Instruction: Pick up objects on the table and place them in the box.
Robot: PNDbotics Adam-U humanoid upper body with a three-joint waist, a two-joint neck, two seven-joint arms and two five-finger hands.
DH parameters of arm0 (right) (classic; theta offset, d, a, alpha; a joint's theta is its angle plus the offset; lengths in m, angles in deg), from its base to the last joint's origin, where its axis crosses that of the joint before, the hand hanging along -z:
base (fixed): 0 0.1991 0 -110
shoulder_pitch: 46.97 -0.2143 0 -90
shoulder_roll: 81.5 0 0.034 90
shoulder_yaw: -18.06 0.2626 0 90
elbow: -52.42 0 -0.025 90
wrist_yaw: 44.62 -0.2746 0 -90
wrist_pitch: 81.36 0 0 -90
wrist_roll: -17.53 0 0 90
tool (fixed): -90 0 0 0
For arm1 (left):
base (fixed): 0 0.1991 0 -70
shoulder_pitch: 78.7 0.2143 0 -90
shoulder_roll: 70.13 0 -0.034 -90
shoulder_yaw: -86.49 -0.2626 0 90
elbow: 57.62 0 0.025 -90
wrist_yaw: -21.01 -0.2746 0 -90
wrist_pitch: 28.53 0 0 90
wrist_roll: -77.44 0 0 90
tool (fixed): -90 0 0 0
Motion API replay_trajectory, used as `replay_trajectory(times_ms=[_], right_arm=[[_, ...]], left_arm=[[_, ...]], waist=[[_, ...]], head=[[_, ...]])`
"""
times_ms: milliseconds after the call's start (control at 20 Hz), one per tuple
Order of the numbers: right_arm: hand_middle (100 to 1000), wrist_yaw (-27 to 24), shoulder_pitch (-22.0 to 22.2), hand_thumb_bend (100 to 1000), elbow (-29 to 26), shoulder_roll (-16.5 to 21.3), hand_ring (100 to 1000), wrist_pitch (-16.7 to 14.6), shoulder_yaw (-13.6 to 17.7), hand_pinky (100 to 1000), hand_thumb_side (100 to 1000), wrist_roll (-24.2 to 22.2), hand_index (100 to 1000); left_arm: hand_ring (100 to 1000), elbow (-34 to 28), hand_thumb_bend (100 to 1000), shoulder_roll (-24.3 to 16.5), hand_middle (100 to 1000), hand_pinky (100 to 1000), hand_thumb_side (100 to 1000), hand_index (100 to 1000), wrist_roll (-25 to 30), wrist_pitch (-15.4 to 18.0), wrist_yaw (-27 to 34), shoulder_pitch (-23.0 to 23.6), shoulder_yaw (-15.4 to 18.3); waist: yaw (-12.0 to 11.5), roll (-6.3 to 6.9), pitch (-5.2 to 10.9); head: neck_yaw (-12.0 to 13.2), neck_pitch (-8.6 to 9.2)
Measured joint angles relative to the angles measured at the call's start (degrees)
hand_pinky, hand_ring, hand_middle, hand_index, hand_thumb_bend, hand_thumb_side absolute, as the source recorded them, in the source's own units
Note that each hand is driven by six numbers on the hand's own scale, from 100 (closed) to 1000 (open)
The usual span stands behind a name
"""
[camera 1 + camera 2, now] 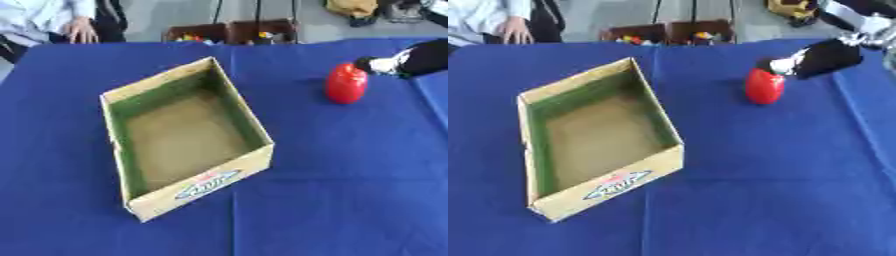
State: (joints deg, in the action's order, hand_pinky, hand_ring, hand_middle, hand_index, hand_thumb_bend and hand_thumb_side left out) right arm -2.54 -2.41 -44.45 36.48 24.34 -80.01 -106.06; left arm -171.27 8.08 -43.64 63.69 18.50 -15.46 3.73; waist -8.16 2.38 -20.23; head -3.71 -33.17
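Right robot hand (pixel 785 65) is seen coming in from the tabletop's (pixel 737 200) far right corner, its tip in the air above the red object (pixel 764 86). The hand is not yet touching the object; fingers are not made out separately. Left robot hand is not visible in either view.

The red object stands toward the far right of the tabletop, well apart from the box (pixel 188 195), which sits open and empty nearer the left-centre, set askew to the tabletop edges.

Risks, as judged:
- The object could be tipped or rolled toward the near edge if pushed before a hold is made.
- Its rounded, smooth-looking body could slip out during the lift.
- On the carry left, the box's near-right wall could be clipped if the object is kept low, and the light cardboard could be shoved.
- A release over the rim instead of inside could bounce it out.

Orientation: the object stands roughly upright, long axis near vertical, narrower end up toward the hand, wider end on the cloth. A slight lean cannot be ruled out.
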Motion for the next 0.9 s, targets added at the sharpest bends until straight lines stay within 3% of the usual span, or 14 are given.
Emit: replay_trajectory(times_ms=[300,500,650,900], right_arm=[[864,0.7,-1.8,521,6.5,-1.3,800,-0.3,-0.1,787,622,1.3,945],[879,0.6,-2.7,535,10.0,-2.1,881,-0.3,-0.1,833,637,2.1,954],[892,0.0,-3.5,563,12.6,-2.8,887,-0.7,-0.1,840,651,2.1,965],[886,-0.9,-5.0,612,16.5,-3.9,880,-1.7,-0.8,837,539,1.1,974]], left_arm=[[781,0.0,100,0.0,797,622,822,879,0.1,-0.1,0.0,0.0,-0.3],[781,0.0,100,0.0,797,621,823,879,0.2,-0.2,0.0,0.0,-0.3],[782,0.0,100,0.0,797,621,823,879,0.2,-0.2,0.0,0.0,-0.3],[782,0.0,100,0.0,797,620,823,879,0.3,-0.3,0.2,0.0,-0.3]], waist=[[0.0,-0.01,0.0],[0.0,-0.01,0.0],[0.0,-0.01,0.0],[0.0,-0.01,0.0]], head=[[0.0,0.04],[0.0,0.31],[-0.3,0.54],[-1.1,0.99]])
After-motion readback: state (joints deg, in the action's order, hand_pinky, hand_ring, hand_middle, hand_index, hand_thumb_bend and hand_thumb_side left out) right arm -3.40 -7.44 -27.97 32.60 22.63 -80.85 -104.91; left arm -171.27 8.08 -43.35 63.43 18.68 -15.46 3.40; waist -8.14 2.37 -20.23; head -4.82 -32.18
